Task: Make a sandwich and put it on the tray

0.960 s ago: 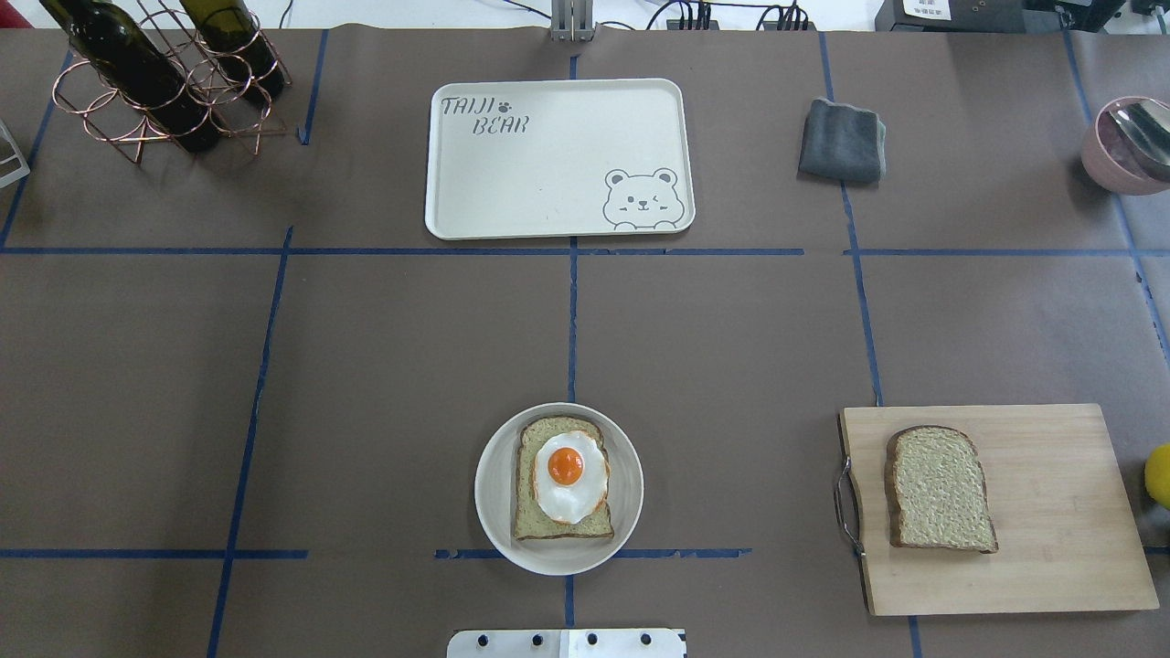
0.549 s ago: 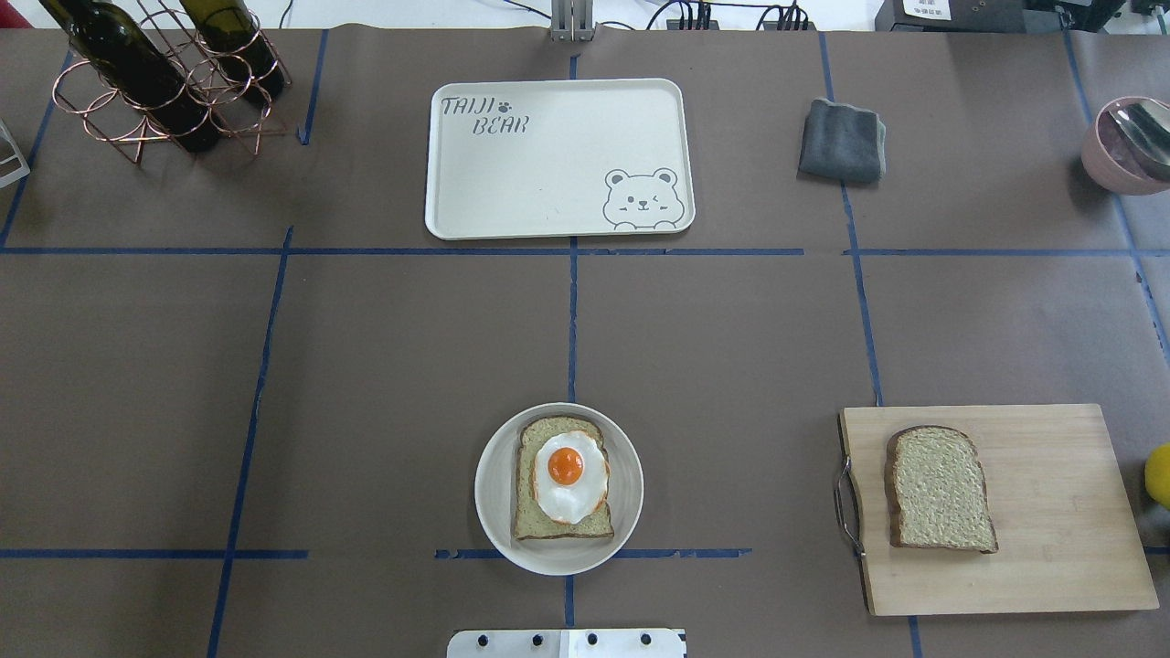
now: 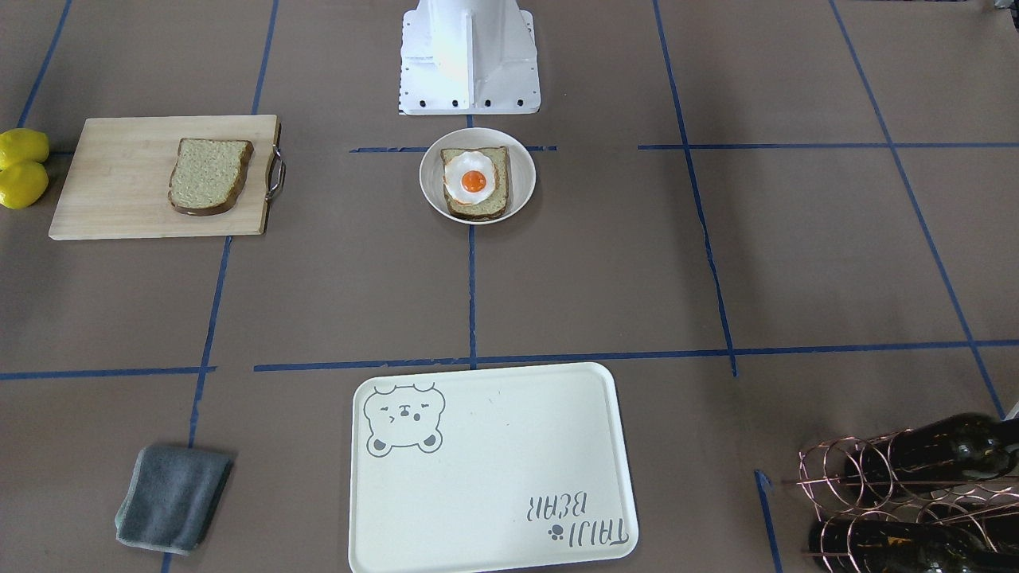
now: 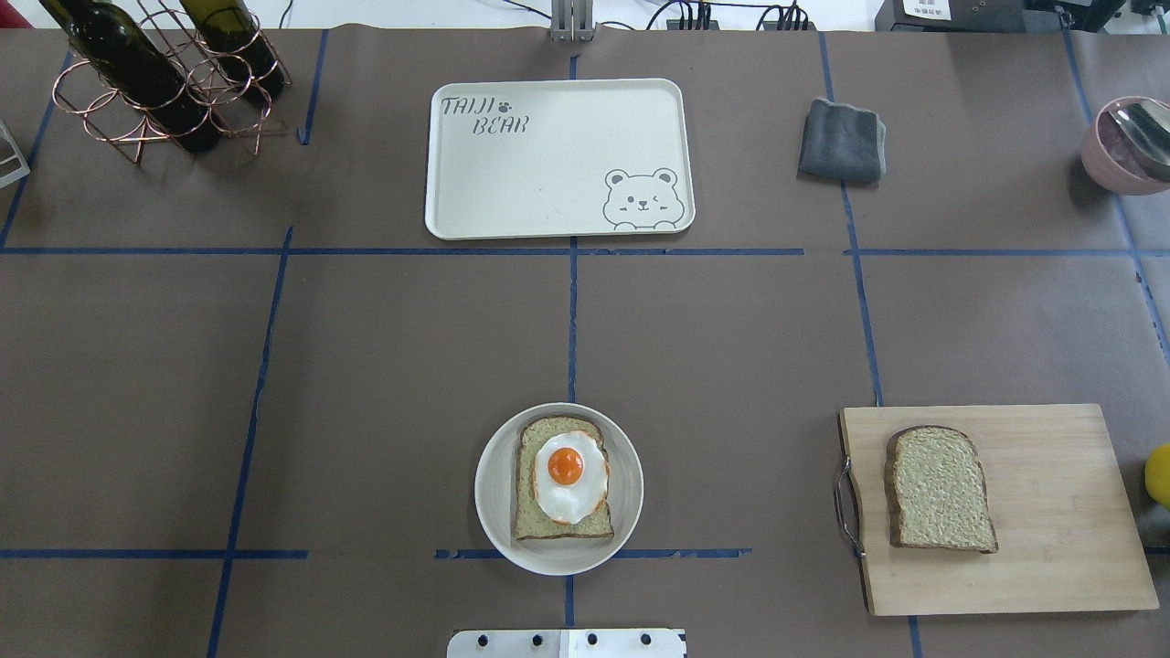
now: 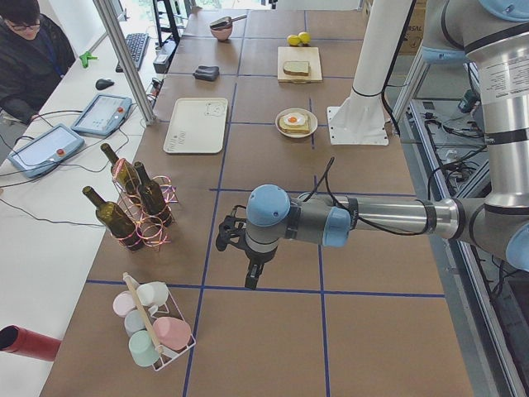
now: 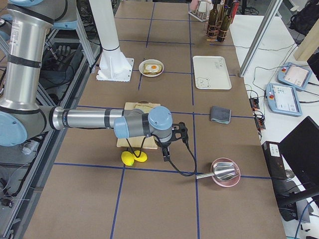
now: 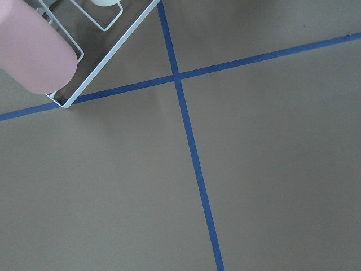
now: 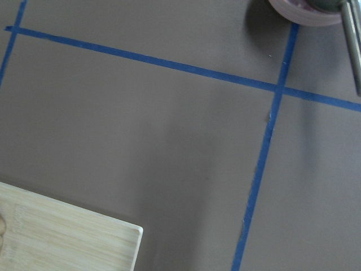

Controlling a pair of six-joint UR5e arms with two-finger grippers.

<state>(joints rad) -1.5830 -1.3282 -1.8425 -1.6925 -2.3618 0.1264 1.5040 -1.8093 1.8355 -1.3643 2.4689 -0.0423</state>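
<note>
Tan bread is divided: the loose slice (image 4: 941, 489) is laid on the cutting board (image 4: 1051, 548), 1 other slice (image 4: 533, 526) under the egg (image 4: 569, 475) on the plate (image 4: 494, 512), well apart from the tray (image 4: 548, 183). The right gripper (image 6: 165, 154) is held just beyond that board, nearer than the left gripper (image 5: 250, 277); both are open.

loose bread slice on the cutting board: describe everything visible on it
The bread slice is speckled tan with a dark brown crust, its rounded end pointing away from the robot. It lies flat on the wooden cutting board, in the half nearer the metal handle. Nothing lies on it; only the board touches it.
</note>
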